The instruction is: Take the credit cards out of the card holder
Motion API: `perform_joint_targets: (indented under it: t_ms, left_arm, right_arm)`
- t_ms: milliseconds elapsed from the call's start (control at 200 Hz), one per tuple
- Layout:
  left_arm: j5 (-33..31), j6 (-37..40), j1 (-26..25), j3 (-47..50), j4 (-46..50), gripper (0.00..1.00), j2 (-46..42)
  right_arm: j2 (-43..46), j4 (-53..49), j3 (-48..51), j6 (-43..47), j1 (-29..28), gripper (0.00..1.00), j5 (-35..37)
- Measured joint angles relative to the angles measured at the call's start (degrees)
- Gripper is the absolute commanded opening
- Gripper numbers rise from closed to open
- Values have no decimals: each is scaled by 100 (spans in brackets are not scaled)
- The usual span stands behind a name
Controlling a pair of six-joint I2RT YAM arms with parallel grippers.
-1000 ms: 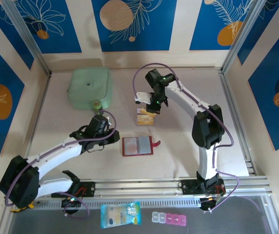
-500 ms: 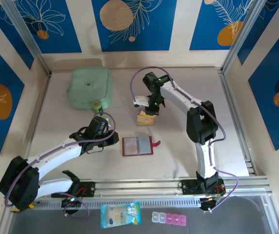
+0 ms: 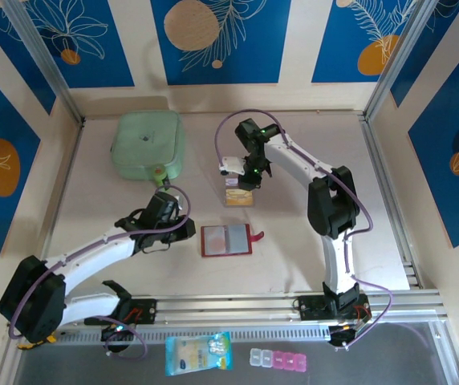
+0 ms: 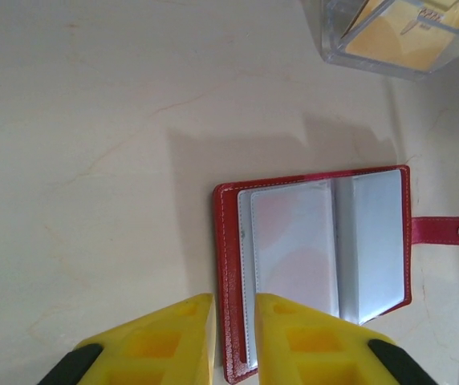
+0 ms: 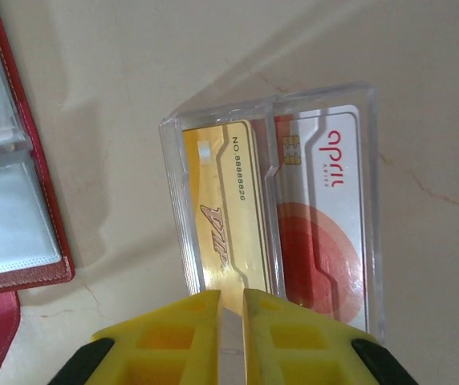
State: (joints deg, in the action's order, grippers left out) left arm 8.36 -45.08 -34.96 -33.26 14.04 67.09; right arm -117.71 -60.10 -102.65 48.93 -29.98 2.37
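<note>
Prob. last step: right pincer (image 5: 231,298), jaws a slit apart, can't tell if gripping, over yellow card (image 5: 221,216) in clear box (image 5: 326,96) near open wallet (image 3: 225,241) on worktop (image 3: 294,265); next, spread & lift straight.

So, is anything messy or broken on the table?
Nothing stands out. The red card holder lies flat and open, its tab sticking out to one side. A yellow card and a red-and-white card sit neatly side by side in the clear box. Nothing looks spilled or cracked.
</note>
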Motion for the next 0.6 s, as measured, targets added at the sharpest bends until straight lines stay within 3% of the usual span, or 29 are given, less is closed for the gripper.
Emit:
perform_joint_targets:
  t_ms: [250,600]
  left_arm:
    - [396,0,4,0,-221,14,426]
    - [837,-2,9,0,-520,7,708]
  right_arm:
    - [868,785,881,-1408,-179,11,-273]
    - [1989,2299,2710,-4581,-776,3,-675]
